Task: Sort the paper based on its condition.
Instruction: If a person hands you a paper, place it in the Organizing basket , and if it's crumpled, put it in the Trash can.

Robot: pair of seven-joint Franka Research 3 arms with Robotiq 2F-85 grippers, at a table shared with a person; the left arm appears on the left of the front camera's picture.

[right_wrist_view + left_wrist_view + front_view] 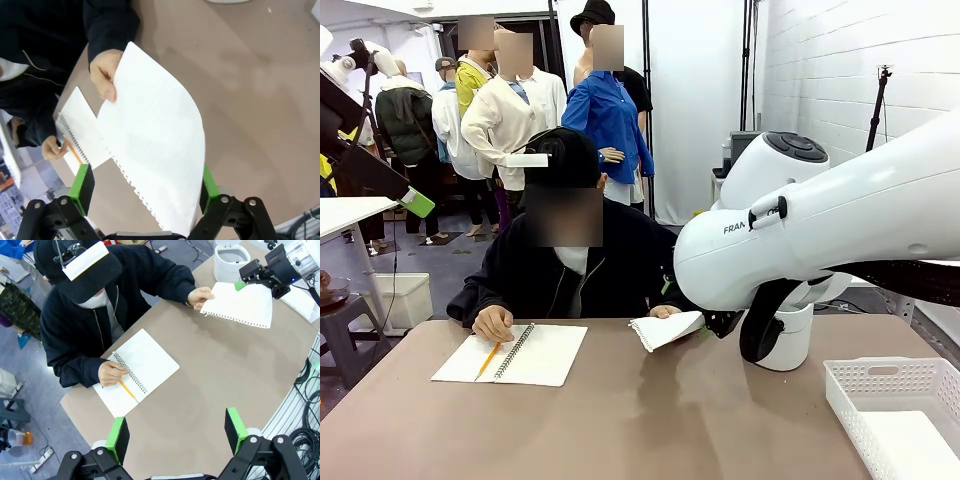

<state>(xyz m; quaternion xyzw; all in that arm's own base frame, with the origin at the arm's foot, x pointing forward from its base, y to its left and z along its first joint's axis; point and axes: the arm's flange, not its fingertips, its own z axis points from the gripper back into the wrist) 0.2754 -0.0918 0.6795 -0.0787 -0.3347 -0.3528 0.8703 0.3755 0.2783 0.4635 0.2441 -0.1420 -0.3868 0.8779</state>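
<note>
Held up above the table [670,420] [225,370] [250,75], at its far side near the middle, the paper [668,330] [242,305] [155,150] is gripped at one corner by the person's hand [663,312] [199,296] [106,75]. It is a single white sheet, gently bowed, and its ragged edge of torn spiral holes is turned toward the left in the front view. The other end of the sheet is reached into the right claw [245,284] [145,182], whose green pads are spread wide with the sheet between them. One long edge of the sheet lies close by one pad; whether it is touched cannot be told. No grip on the sheet is made by that claw.

The left claw [177,434] is held high over the table on the robot's side, and its two green pads are likewise set wide apart, with nothing between them.

An open spiral notebook [530,355] [142,370] [80,125] is laid flat on the table in front of the person, well apart from the sheet. A yellow pencil [488,360] [127,390] [72,150] is rested on its page, and the person's other hand [493,322] [112,373] [52,148] is placed at the notebook's far edge, beside the pencil's upper end.

A white perforated basket [880,375] is set on the table at the robot's right, near the table's edge.
</note>
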